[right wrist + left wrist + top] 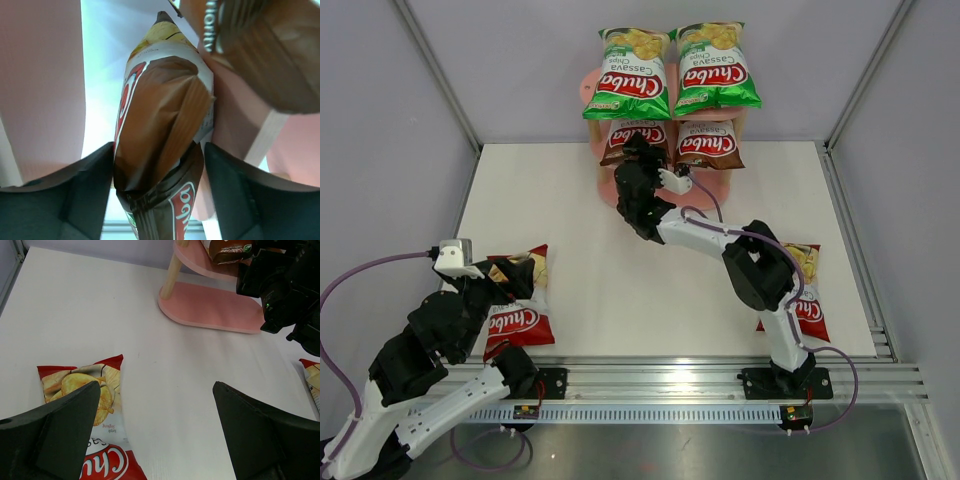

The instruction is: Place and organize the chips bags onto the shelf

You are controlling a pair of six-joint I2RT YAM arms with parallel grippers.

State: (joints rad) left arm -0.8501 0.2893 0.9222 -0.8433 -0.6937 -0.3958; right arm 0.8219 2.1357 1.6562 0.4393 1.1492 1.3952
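On the middle tier of the shelf, the right tool brackets the left brown bag. Its fingers are partly spread and flush with both sides of the bag; I cannot tell whether they pinch it or only touch.

This bag sits beside the second brown bag, below two green bags on the top tier.

Step in hand, by my reading, is letting go and seating this bag. It is best done by spreading the fingers fully first, then drawing straight back toward the near edge, so the foil is not dragged nor the neighbour tipped.

The left tool gapes fully, holding nothing, over a red bag lying flat on the surface. Off to the right lies the second red bag, partly hidden under the right arm.
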